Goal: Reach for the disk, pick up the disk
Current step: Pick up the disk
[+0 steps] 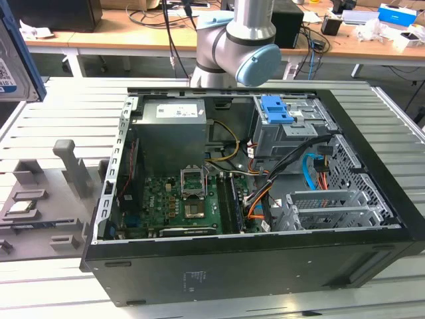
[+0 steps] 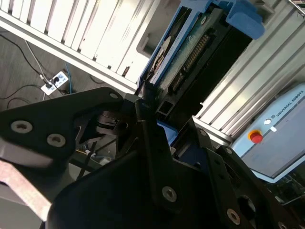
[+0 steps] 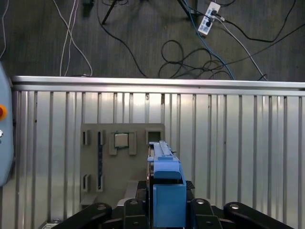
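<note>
Above the grey tray [image 3: 119, 171], the fingers [image 2: 151, 138] point straight down, pinching the disk [image 3: 164, 191] on edge.

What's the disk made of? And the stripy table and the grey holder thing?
The disk, clamped in the gripper: its frame looks like smooth blue plastic, evenly coloured and moulded. The table: pale ribbed slats with a dull shine, probably bare aluminium. The grey holder: matte, flat colour, blocky moulded slots, likely plastic, though painted metal is possible.
</note>
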Motion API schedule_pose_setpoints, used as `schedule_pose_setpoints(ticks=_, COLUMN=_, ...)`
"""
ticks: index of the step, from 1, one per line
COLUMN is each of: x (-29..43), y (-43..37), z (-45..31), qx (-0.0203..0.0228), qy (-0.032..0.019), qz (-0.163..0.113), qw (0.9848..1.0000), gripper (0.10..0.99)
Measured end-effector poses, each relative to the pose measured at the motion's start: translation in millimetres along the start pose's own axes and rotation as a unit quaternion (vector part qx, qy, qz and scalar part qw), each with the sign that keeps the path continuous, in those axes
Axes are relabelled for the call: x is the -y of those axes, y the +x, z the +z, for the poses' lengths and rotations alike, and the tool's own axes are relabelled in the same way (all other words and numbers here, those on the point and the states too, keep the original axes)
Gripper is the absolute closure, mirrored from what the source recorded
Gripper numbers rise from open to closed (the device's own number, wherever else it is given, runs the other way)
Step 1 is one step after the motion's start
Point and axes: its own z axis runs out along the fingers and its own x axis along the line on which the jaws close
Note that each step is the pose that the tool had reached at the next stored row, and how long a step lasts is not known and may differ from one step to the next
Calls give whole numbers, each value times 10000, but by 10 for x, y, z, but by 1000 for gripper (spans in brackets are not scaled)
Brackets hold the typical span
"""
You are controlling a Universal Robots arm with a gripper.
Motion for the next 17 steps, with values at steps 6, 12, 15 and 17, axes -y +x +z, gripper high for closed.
schedule_pose_setpoints(ticks=6, x=-2, y=-2, z=-158, qx=0, qy=0, qz=0, qw=10000, gripper=722)
schedule_pose_setpoints(ticks=12, x=-4, y=-4, z=-286, qx=0, qy=0, qz=0, qw=10000, gripper=722)
schedule_pose_setpoints(ticks=15, x=-4, y=-4, z=-343, qx=-1, qy=0, qz=0, qw=10000, gripper=722)
schedule_pose_setpoints(ticks=17, x=-4, y=-5, z=-375, qx=-1, qy=0, qz=0, qw=10000, gripper=722)
